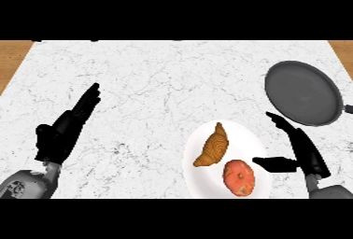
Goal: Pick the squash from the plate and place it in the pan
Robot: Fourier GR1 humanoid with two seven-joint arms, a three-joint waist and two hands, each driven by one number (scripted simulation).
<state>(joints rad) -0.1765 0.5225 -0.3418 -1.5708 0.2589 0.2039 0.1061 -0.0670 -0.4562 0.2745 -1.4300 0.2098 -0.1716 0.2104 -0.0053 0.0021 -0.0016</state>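
I can read no text, label, brand, number or sign from here. Nothing legible stands on the pan (pixel 303 93) at two o'clock, the plate (pixel 241 140) at five o'clock, or the counter (pixel 172 84).

One plate (pixel 243 134); one pan (pixel 303 93); one squash (pixel 238 178); one croissant (pixel 212 147); one left hand (pixel 63 131); one right hand (pixel 306 153).

One view only, from the robot's head, looking steeply down on the white marble counter (pixel 158 93), close enough that its top nearly fills the frame. Brown wood (pixel 14 56) shows at the upper corners. The left hand (pixel 60 136) and right hand (pixel 307 151) enter from the lower edge; the pan (pixel 303 93) sits upper right.
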